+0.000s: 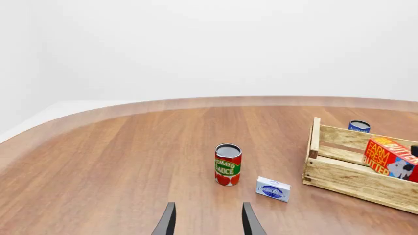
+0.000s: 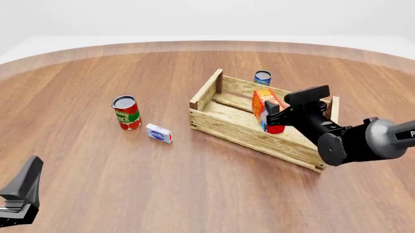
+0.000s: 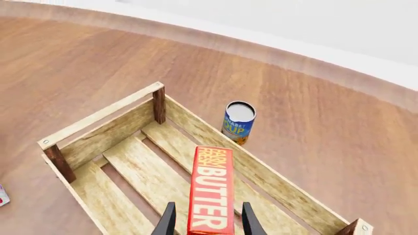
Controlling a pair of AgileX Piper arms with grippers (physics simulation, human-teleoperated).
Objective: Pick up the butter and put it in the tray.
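Observation:
The butter [image 2: 266, 108] is a red carton with orange face, held tilted inside the tray [image 2: 241, 137], a large light wooden slatted crate. My right gripper [image 2: 276, 118] is shut on it; in the right wrist view both fingers flank the butter [image 3: 212, 191] over the tray's slats [image 3: 140, 171]. Whether the carton touches the floor of the crate I cannot tell. My left gripper [image 1: 209, 216] is open and holds nothing, low at the near left [image 2: 23, 187], far from the tray [image 1: 346, 178] and the butter [image 1: 388, 156].
A red tomato sauce can [image 2: 126, 112] stands left of the tray, with a small white-and-blue box [image 2: 159, 133] beside it. A blue can [image 2: 262, 77] stands just behind the tray's far wall. The wooden table's curved edge runs along the back.

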